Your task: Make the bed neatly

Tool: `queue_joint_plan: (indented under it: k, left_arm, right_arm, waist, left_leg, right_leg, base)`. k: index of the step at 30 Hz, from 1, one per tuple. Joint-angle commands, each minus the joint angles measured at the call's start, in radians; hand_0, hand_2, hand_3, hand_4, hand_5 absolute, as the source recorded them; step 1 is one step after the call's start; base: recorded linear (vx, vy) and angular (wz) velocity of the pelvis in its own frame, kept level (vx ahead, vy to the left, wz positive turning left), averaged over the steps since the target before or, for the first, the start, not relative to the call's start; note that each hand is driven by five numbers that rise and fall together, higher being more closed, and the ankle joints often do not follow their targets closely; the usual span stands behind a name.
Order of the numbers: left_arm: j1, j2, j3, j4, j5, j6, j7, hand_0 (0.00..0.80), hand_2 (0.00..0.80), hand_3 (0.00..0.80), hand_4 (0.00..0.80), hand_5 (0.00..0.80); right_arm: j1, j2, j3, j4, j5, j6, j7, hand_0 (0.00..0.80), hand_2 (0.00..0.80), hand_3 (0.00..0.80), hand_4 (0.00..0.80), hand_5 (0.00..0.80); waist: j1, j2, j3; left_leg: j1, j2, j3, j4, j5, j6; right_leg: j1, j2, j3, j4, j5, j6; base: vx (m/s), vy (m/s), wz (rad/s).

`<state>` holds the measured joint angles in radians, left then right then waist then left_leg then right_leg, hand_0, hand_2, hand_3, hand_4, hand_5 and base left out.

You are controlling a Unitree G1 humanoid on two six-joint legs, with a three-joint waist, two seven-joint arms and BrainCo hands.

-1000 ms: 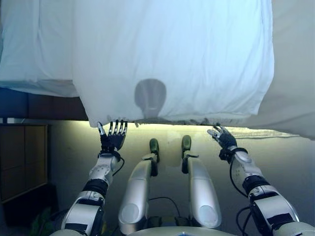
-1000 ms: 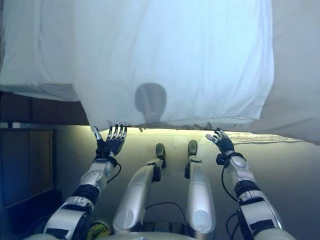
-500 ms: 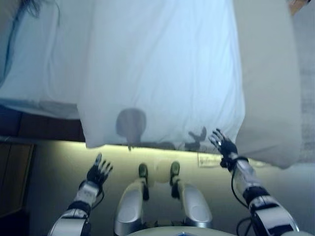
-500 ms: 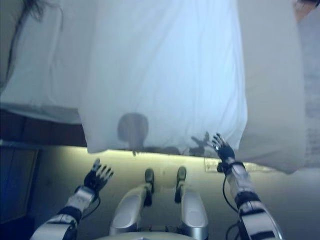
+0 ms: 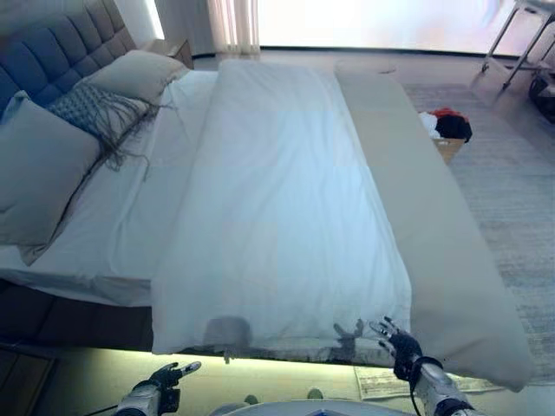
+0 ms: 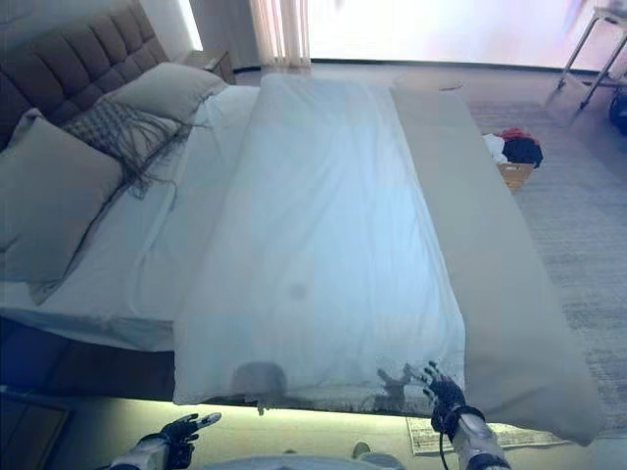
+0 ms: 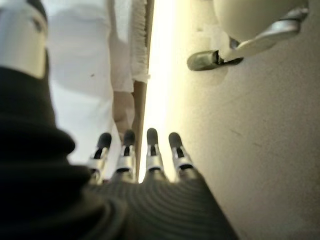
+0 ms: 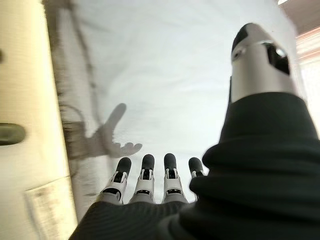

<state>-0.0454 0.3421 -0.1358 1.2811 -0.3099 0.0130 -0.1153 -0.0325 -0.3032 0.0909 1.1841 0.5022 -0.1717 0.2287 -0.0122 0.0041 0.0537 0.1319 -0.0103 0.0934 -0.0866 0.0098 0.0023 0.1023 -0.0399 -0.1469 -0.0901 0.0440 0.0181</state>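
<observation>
My right hand [image 5: 397, 343] hovers with fingers spread and empty at the near corner of the white duvet [image 5: 282, 217]; my left hand [image 5: 166, 379] hangs open and empty below the bed's [image 5: 104, 217] edge. I see no readable print. The smooth, folded duvet runs lengthwise away from me, beside grey cushions [image 5: 39, 169].

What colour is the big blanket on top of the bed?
The blanket is plain white, with no pattern. The left eye view shows it best.
</observation>
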Motion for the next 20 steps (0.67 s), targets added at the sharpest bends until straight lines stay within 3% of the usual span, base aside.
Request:
queue_joint_plan:
  k: [1, 9, 20]
  left_arm:
    - [-0.04, -0.038, 0.012, 0.078, -0.063, -0.012, 0.011, 0.0, 0.0, 0.0, 0.0, 0.0]
    - [-0.02, -0.146, 0.054, 0.131, -0.122, -0.01, 0.03, 0.0, 0.0, 0.0, 0.0, 0.0]
    - [-0.028, -0.138, 0.053, 0.123, -0.173, 0.002, 0.018, 0.0, 0.0, 0.0, 0.0, 0.0]
  right_arm:
    - [-0.04, 0.028, -0.009, 0.075, 0.01, 0.029, -0.058, 0.0, 0.0, 0.0, 0.0, 0.0]
    - [0.004, 0.102, -0.072, 0.206, 0.019, 0.127, -0.168, 0.0, 0.0, 0.0, 0.0, 0.0]
    - [-0.013, 0.099, -0.047, 0.187, 0.044, 0.092, -0.144, 0.0, 0.0, 0.0, 0.0, 0.0]
  waist:
    - [-0.004, -0.011, -0.006]
    - [0.003, -0.017, -0.012]
    - [0.005, -0.022, -0.016]
  left_leg:
    - [-0.015, -0.018, -0.045, 0.0, 0.02, -0.03]
    - [0.014, -0.02, -0.046, 0.004, 0.008, -0.018]
    - [0.026, -0.023, -0.051, 0.0, 0.005, -0.014]
  right_leg:
    - [0.008, -0.007, 0.021, 0.018, 0.025, 0.046]
    - [0.042, -0.002, 0.008, 0.024, 0.015, 0.037]
    - [0.052, -0.004, 0.008, 0.025, 0.014, 0.041]
  base:
    - [0.032, -0.006, 0.0]
    - [0.021, -0.007, 0.01]
    - [0.006, 0.002, 0.0]
